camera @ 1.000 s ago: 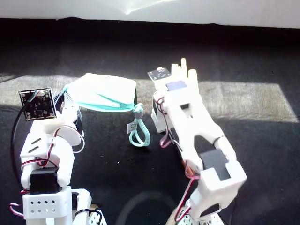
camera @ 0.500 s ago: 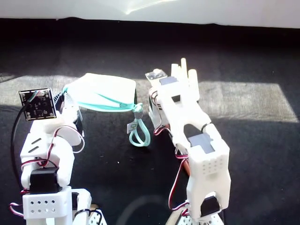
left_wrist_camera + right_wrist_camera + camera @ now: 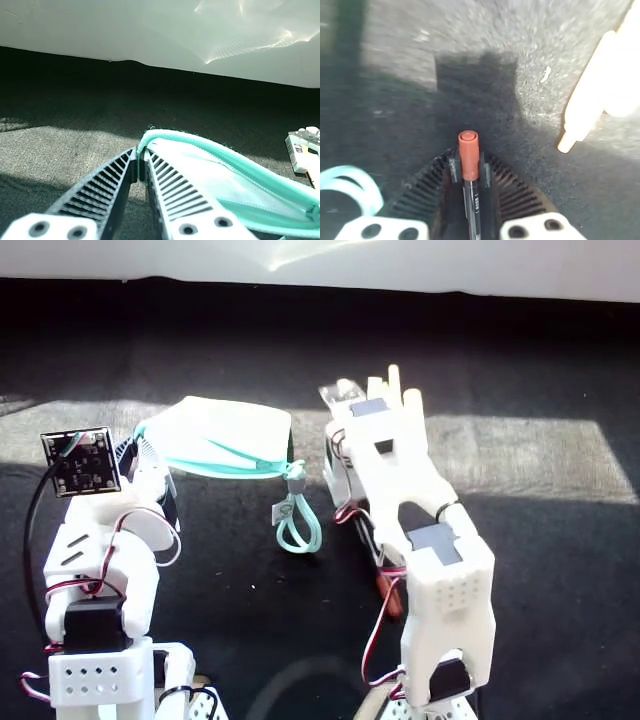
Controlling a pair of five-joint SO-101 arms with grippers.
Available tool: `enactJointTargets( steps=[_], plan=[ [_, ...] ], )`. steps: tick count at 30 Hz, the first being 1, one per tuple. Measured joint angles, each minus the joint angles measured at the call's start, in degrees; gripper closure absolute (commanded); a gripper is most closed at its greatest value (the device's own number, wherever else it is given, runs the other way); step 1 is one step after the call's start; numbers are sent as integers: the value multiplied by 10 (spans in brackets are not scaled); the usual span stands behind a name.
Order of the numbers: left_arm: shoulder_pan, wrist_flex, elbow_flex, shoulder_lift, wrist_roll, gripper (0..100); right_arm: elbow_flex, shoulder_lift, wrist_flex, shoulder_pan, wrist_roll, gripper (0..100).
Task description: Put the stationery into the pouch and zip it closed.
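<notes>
Cream fabric pouch w/ teal zipper [image 3: 228, 428] lies unzipped on black felt table [image 3: 540, 540]. Left jaws are clenched on its rim. Right jaws grasp 1 black pen w/ red-brown cap [image 3: 468, 144], just beside pouch, not yet inside. Insertion + zipping remain, I judge.

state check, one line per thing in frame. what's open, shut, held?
pouch, mouth looks unzipped, edge clamped
left pincer, shut on pouch edge
right pincer, shut on pen
pen, red cap on, held, not yet in pouch
cream item, loose, outside pouch
</notes>
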Motion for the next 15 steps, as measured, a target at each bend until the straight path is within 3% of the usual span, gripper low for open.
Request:
enactJointTargets(
  steps=[7,15],
  plan=[
    [0,34,-20,0,0,990,11,-279,4,1,0,992],
    [10,188,-219,75,0,989,11,-521,5,1,0,992]
  ],
)
